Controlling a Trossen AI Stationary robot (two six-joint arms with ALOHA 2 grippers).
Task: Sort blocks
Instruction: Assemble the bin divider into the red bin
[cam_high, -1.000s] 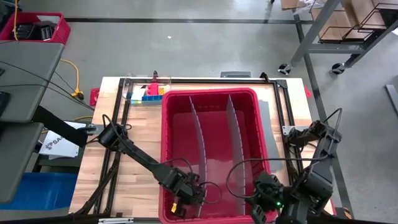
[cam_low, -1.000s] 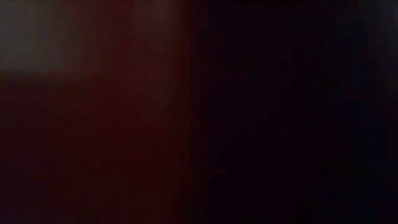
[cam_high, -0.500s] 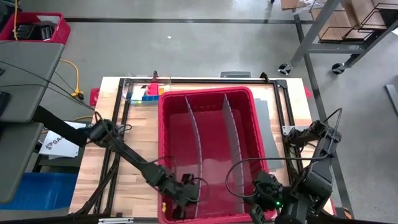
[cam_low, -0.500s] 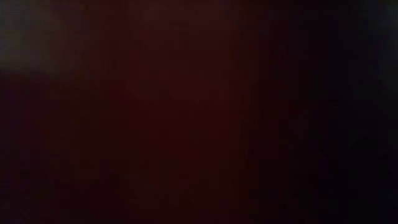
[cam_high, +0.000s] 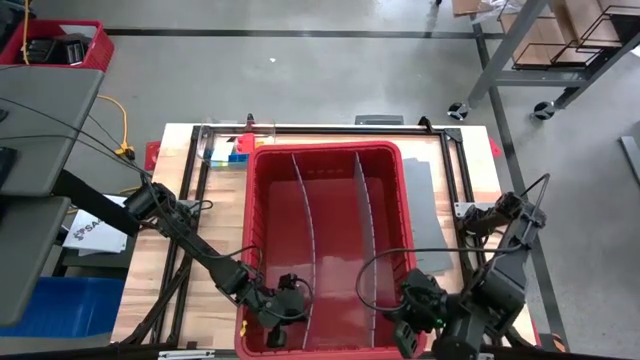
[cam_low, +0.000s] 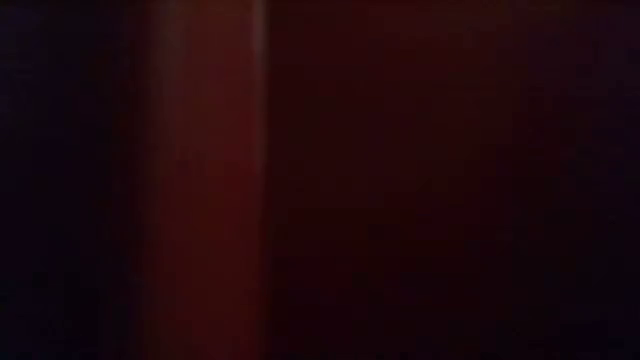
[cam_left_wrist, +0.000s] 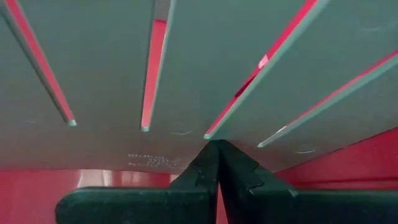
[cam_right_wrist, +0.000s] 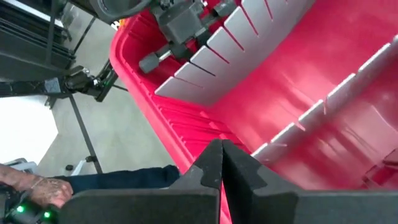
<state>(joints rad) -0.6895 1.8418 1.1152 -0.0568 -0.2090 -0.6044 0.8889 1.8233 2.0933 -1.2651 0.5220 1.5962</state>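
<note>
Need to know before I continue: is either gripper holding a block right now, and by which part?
Nothing is held. The left gripper and right gripper are both shut, with nothing between them.

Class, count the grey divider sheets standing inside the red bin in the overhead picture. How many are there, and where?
2. The left divider sheet and the right divider sheet run front to back, splitting the red bin into three lanes. None appears hidden.
</note>
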